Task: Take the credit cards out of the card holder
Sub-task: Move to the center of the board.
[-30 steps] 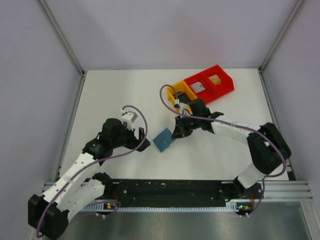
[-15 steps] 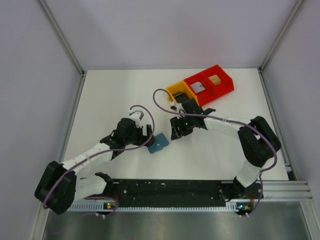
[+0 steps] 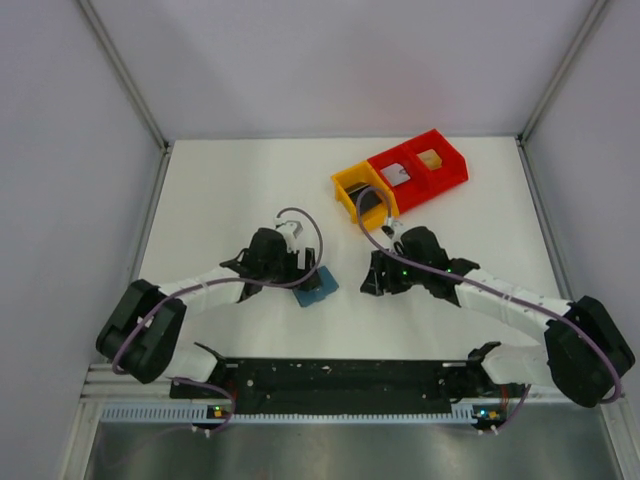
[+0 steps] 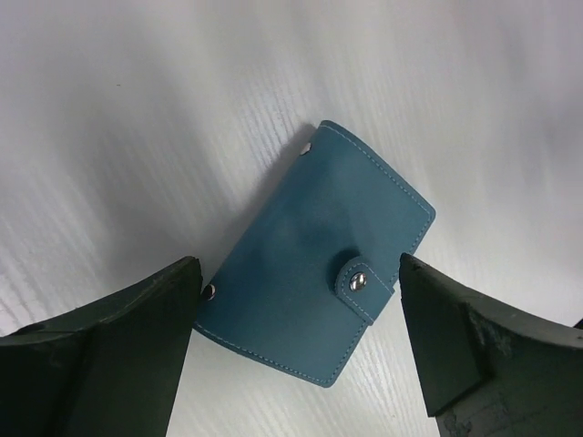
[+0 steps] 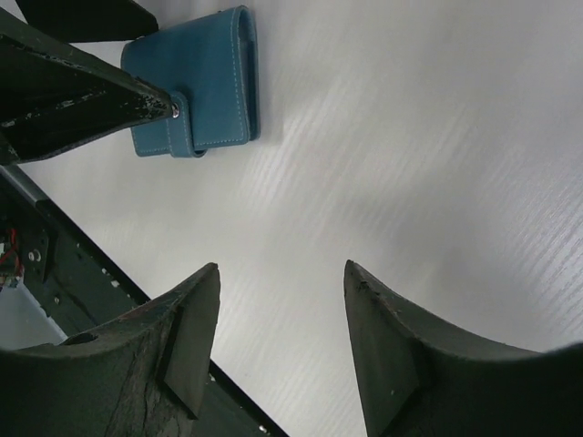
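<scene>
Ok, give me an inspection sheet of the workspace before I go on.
Surface: white table, no spills seen.
Job's things: card holder flat, closed, tab snapped. Tan card and pale card in the red bin; dark card in the yellow bin.
Clutter: nothing seen.
Grippers: left gripper open, straddling the holder. Right gripper open, empty, over bare table.
Cables: left cable and right cable loop clear of the holder.
Surroundings: white walls, metal frame post.
</scene>
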